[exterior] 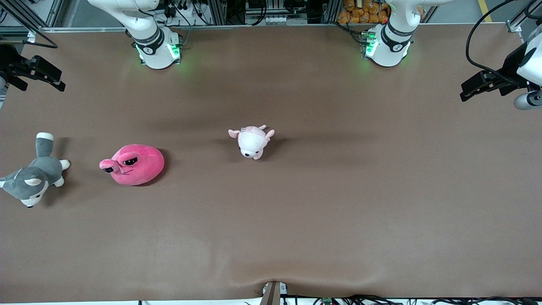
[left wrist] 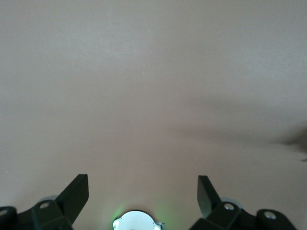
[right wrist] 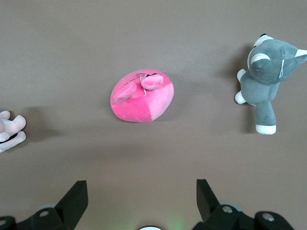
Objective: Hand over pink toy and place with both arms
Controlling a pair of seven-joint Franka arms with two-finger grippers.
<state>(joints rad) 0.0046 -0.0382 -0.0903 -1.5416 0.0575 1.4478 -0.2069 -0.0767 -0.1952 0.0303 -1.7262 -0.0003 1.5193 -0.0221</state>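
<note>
The pink toy (exterior: 134, 164), a hot-pink round plush with two stalk eyes, lies on the brown table toward the right arm's end. It also shows in the right wrist view (right wrist: 142, 96), well apart from the fingers. My right gripper (exterior: 57, 82) hangs over the table's edge at the right arm's end, open and empty, as the right wrist view (right wrist: 142, 196) shows. My left gripper (exterior: 465, 94) hangs over the left arm's end of the table, open and empty. In the left wrist view (left wrist: 143, 191) it has only bare table under it.
A grey-and-white husky plush (exterior: 34, 178) lies beside the pink toy at the table's edge at the right arm's end, and shows in the right wrist view (right wrist: 266, 79). A small pale pink-and-white plush (exterior: 253, 141) lies near the table's middle.
</note>
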